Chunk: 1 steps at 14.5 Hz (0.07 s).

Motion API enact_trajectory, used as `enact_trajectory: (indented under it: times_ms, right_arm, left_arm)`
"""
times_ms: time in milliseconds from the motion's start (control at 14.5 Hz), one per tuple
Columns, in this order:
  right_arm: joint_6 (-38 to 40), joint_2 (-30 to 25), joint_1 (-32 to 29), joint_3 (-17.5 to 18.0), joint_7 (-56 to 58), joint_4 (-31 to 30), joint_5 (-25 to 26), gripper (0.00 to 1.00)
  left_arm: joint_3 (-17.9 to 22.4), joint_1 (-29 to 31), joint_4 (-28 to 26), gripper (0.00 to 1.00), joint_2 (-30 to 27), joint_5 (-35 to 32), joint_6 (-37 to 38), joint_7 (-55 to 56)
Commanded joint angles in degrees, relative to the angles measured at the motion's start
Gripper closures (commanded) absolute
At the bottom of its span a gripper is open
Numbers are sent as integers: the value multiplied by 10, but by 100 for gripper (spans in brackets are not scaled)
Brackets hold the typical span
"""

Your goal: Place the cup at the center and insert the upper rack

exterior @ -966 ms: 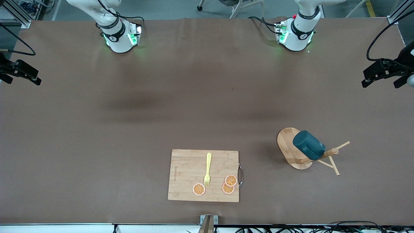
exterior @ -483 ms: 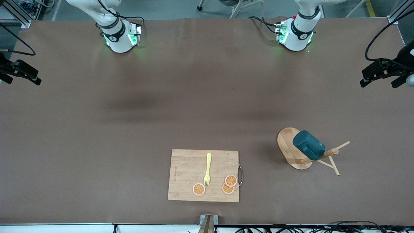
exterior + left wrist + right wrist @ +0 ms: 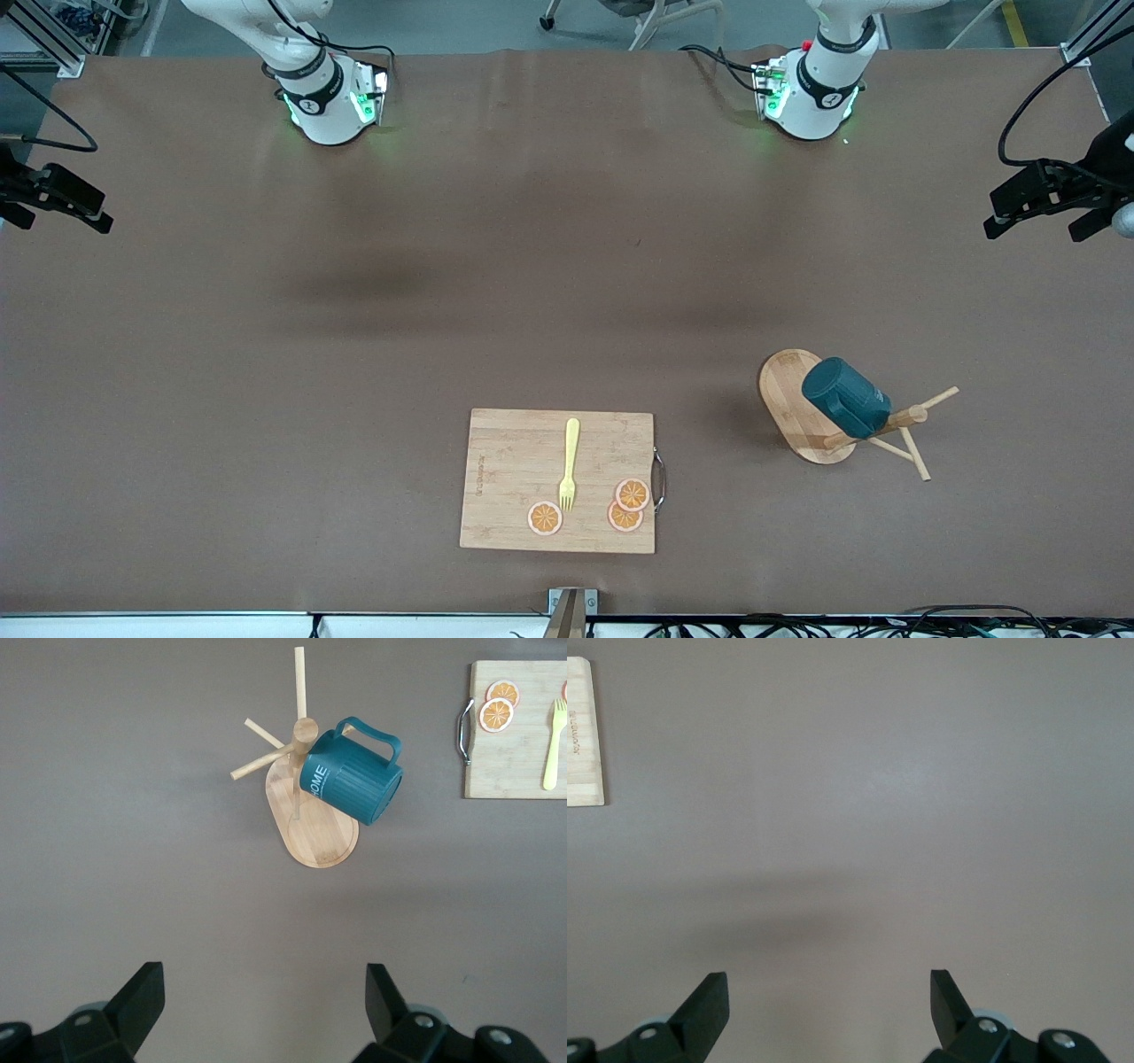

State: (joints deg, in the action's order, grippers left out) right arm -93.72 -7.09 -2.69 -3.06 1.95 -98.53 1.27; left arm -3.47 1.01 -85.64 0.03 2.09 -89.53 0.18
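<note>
Little changed lately: left hand (image 3: 264, 992) nudged slightly at upper frame edge, spread wide, empty; right hand (image 3: 828, 997) likewise spread, waiting. Cup (image 3: 846, 409) hung on rack (image 3: 793, 403), lower frame, off counter (image 3: 567, 266) center.

Cup (image 3: 845, 408) on rack (image 3: 873, 429)

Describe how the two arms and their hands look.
Both arms are glossy white with black bands at the joints, green lights glowing at their bases and black cables trailing off. The left hand and right hand are matte black, each with two blunt, wedge-shaped fingers; small round screws show near them.
</note>
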Motion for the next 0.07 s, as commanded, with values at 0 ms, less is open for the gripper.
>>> enact_trajectory:
  times_ms: [0]
  right_arm:
    - [-1, -6, -12, 4, -5, -7, 5, 0]
  left_arm:
    - [0, 1, 1, 0, -4, 8, 8, 3]
